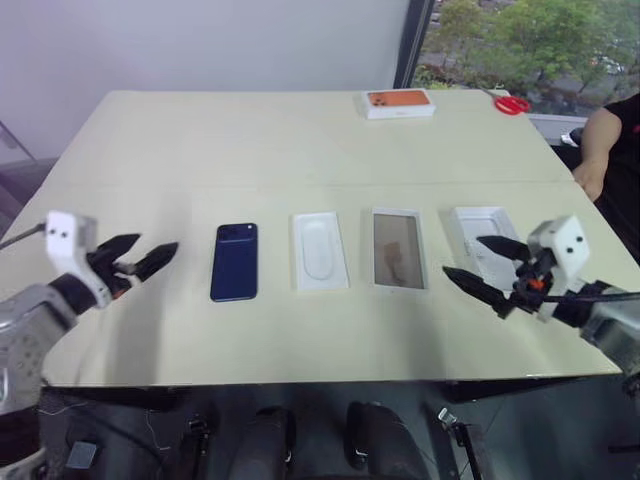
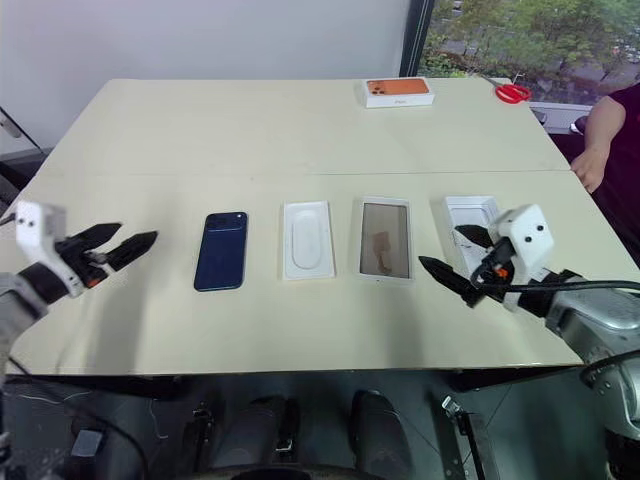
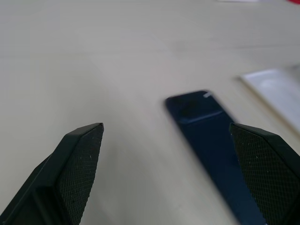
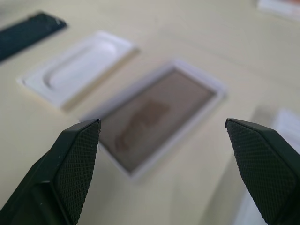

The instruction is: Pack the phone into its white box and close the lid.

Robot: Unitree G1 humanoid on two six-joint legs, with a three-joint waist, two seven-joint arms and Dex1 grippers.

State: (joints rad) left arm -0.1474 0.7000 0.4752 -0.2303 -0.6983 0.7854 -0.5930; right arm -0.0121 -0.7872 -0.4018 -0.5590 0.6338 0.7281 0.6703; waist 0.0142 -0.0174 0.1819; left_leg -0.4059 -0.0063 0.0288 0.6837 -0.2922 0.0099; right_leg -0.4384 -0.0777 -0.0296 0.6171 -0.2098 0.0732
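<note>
I see both my grippers, left [image 1: 150, 256] and right [image 1: 484, 262], spread wide and holding nothing above the table [image 1: 300, 150], with the phone [image 1: 235, 261] lying flat just right of the left one, then the tray [image 1: 320, 250], box [image 1: 398, 248] and lid [image 1: 480, 235] in a row.

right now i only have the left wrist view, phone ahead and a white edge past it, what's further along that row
Observer: Past the white tray lies a white-rimmed box with a brownish inside.
Operator: and after that
Observer: A white walled piece, with the open right claw close over its near end.
Operator: anyone near the table
Observer: A person's arm rests at the far right edge.
</note>
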